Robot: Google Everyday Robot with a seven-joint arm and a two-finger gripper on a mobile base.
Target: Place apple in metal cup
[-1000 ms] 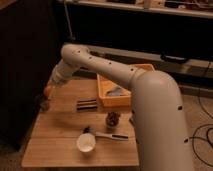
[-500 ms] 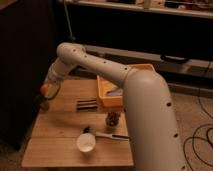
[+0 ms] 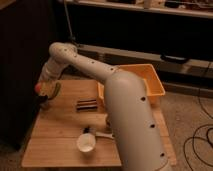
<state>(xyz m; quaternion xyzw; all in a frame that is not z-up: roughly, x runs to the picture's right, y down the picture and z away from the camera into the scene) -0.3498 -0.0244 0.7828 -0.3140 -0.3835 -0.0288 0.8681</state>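
Gripper [image 3: 46, 93] at frame left, above the wooden table's [image 3: 55, 135] far-left edge, apparently clamped on the apple [image 3: 39, 88]; the round fruit shows no discernible long axis. White cup [image 3: 86, 143] lower centre, dark flat object [image 3: 86, 104] mid-table, yellow bin [image 3: 150, 85] right.

The tool [image 3: 44, 95] is at the far-left edge of the wooden bench [image 3: 55, 135]. A white cup [image 3: 86, 144] stands near the front edge. A dark block [image 3: 86, 104] lies mid-bench. An orange bin [image 3: 150, 82] sits at the far right.
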